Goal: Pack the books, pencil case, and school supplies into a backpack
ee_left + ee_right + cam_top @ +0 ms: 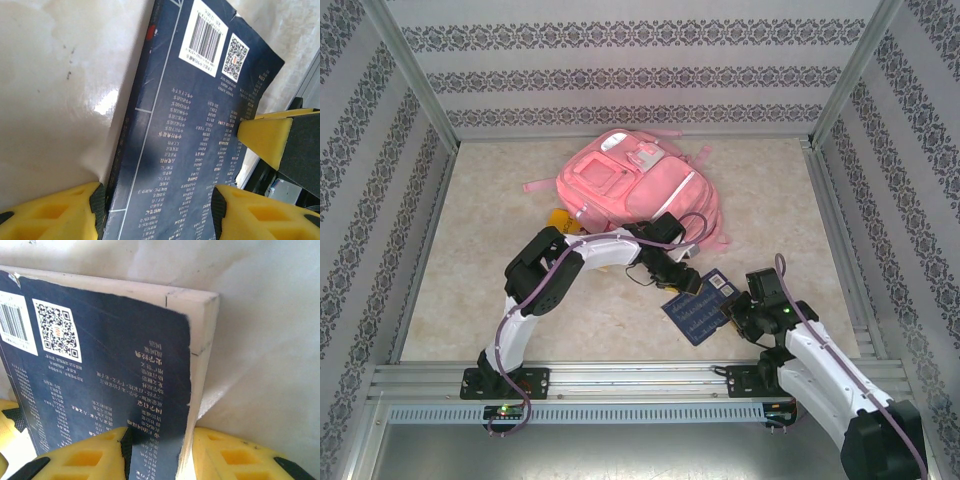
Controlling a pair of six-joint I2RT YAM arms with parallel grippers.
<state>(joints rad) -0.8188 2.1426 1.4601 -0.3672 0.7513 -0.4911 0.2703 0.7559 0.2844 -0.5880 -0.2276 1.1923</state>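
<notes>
Navy book [700, 312] is being straddled by left pincer [156, 192] and right pincer [160, 435] — backpack [630, 185] lying toward counter's [500, 320] far edge, nearer the left.

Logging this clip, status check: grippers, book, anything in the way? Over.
Right gripper part open around edge of navy book. Left gripper straddles its spine side, grip unclear. Book not yet in backpack; left arm crosses backpack's near edge.

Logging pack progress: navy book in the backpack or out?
Out. The navy book is over the table, on the near side of the backpack, apart from it.
</notes>
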